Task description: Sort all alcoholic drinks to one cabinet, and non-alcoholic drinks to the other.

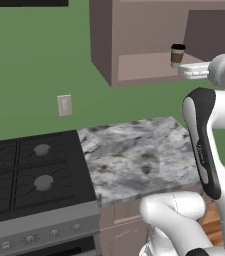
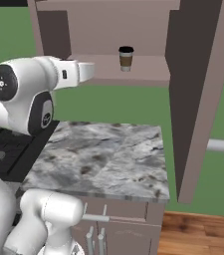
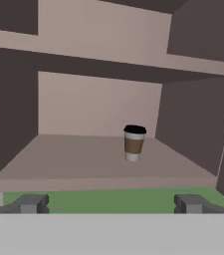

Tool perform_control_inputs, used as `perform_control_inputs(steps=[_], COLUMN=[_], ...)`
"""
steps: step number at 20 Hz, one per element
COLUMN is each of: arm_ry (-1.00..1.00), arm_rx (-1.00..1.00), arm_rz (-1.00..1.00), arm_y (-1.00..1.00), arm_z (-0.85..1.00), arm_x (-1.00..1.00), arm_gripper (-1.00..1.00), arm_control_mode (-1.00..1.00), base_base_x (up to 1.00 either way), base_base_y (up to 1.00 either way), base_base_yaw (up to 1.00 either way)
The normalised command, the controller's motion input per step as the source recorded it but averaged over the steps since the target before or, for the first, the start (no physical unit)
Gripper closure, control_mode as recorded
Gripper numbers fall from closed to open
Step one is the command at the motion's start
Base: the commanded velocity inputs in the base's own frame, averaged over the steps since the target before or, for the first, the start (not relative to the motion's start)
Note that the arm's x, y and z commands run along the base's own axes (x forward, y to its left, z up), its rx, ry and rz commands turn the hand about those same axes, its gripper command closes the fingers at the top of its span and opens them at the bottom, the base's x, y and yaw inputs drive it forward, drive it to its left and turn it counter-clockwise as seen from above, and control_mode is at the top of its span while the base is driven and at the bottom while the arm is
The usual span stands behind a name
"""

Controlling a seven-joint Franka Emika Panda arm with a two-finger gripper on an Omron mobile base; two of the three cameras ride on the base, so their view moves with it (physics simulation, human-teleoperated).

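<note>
The open wall cabinet's lower shelf (image 3: 73, 159) carries one small tan cup (image 3: 134, 143) with a black lid, upright, right of centre and toward the front. Below, the marbled counter (image 2: 103, 159) lies bare.

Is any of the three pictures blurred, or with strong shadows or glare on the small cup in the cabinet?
Hand view: small tan cup with black lid is sharp, no glare; the mauve-brown cabinet has a darkly shaded left wall. Left base view: cup looks soft and coarse. Right base view: cup evenly lit, faint shadow on the shelf.
</note>
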Motion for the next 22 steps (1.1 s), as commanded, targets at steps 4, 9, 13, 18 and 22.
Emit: perform_control_inputs(steps=[4,9,13,18,22], arm_ry=[0.19,0.12,0.06,0.00,0.00], arm_rx=[-0.02,-0.04,-0.05,-0.01,0.00], arm_rz=[0.00,0.00,0.00,0.00,0.00], arm_y=[0.04,0.09,0.17,0.15,0.07], arm_z=[0.00,-0.01,-0.07,-0.10,-0.21], arm_x=[-0.14,-0.10,-0.17,-0.13,0.00], arm_gripper=[-1.00,-1.00,-1.00,-1.00,-1.00], arm_control_mode=[-1.00,-1.00,-1.00,-1.00,-1.00], base_base_x=[0.00,0.00,0.00,0.00,0.00], base_base_y=[0.00,0.00,0.00,0.00,0.00], base_base_yaw=[0.00,0.00,0.00,0.00,0.00])
